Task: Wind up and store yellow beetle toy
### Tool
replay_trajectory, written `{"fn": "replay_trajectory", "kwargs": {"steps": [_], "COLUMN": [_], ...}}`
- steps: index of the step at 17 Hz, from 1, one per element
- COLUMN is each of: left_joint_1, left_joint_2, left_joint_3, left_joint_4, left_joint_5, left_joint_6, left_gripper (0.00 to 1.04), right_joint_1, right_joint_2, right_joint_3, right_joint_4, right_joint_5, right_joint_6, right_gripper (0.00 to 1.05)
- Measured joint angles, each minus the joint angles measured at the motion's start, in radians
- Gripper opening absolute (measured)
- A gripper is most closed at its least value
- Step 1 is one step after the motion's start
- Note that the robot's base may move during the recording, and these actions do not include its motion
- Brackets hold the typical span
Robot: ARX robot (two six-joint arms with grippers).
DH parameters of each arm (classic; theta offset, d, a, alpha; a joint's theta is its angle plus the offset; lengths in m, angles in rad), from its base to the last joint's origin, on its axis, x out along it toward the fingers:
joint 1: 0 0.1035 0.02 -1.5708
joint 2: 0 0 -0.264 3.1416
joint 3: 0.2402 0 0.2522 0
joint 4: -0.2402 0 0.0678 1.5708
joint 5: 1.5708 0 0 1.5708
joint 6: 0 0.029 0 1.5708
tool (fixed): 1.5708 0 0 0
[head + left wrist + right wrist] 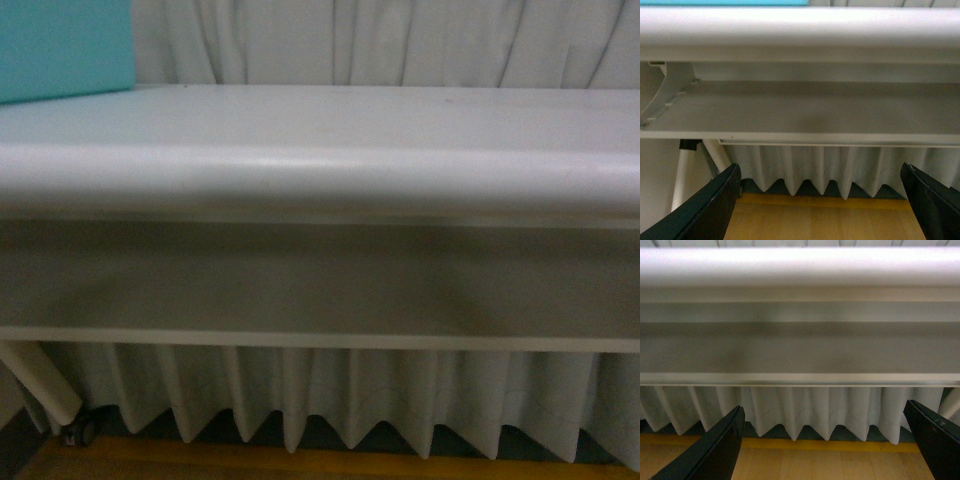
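Both tools, left tool (820, 200) and right tool (822, 440), hang spread apart below the bench (320, 175) edge; no yellow beetle toy shows, so its direction cannot be told.

Both the left pincer (820, 200) and the right pincer (822, 440) seem spread wide, holding nothing between their dark fingers.
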Motion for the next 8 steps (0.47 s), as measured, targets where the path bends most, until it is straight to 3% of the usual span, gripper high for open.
{"fn": "replay_trajectory", "kwargs": {"steps": [8], "left_joint_1": [0.000], "left_joint_2": [0.000], "left_joint_3": [0.000], "left_joint_4": [-0.001], "left_joint_5": [0.000], "left_joint_6": [0.000], "left_gripper": [0.98], "right_joint_1": [0.000], "right_joint_2": [0.000], "right_joint_3": [0.000], "right_joint_4": [-0.002], "right_joint_5": [0.000], "right_joint_6": [0.001], "right_gripper": [0.98]}}
